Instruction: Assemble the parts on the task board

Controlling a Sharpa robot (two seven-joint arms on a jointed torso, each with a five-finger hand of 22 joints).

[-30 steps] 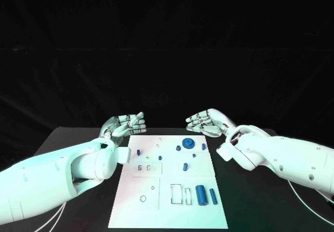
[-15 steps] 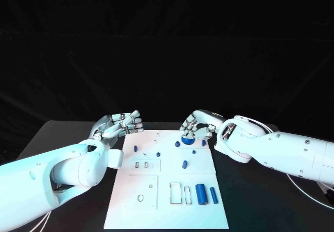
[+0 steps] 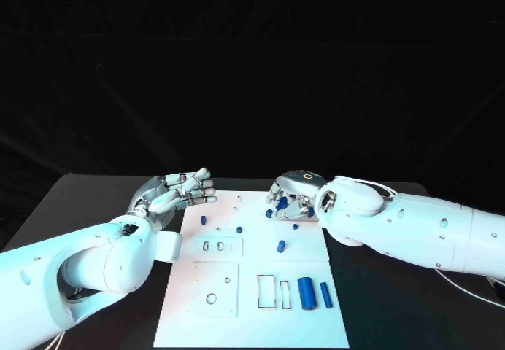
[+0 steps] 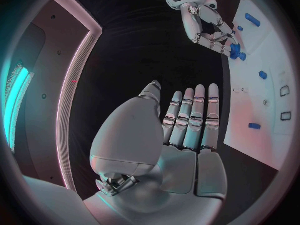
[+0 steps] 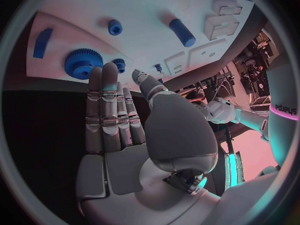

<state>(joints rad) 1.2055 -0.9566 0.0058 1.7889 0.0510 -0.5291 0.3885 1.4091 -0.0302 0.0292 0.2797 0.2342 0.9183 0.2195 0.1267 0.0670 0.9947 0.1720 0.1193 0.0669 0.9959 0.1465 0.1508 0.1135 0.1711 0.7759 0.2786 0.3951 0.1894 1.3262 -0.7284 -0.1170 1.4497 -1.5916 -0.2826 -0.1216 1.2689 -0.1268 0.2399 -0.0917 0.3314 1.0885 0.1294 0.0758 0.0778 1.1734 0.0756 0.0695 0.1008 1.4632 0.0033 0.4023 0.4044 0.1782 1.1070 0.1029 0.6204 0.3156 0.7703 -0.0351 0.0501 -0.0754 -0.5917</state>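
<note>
- Your right hand (image 3: 292,198) is over the far end of the white task board (image 3: 237,292). Its fingers point down at the board and are a little apart. It holds nothing.
- From the right wrist, those fingers (image 5: 105,105) lie straight, side by side, with the tips just beside a blue gear (image 5: 83,63). You cannot tell if they touch it.
- Next to the gear you can see a small blue round part (image 5: 119,64), another small round part (image 5: 115,27), a blue peg (image 5: 182,32) and a flat blue bar (image 5: 42,42). All of them lie on the board.
- Your left hand (image 3: 179,190) is up beside the far left corner of the board, palm up. Its fingers are a little curled and apart, and nothing is in it.
- From the left wrist, its fingers (image 4: 190,117) lie straight and close together over the black table, beside the board's edge.
- In the head view, a big blue cylinder (image 3: 306,293) and a thin blue rod (image 3: 325,294) lie side by side at the near end of the board, well apart from both hands.
- A short blue peg (image 3: 281,246) sits near the middle of the board.
- A small blue piece (image 3: 203,218) sits by the left edge, near your left hand.
</note>
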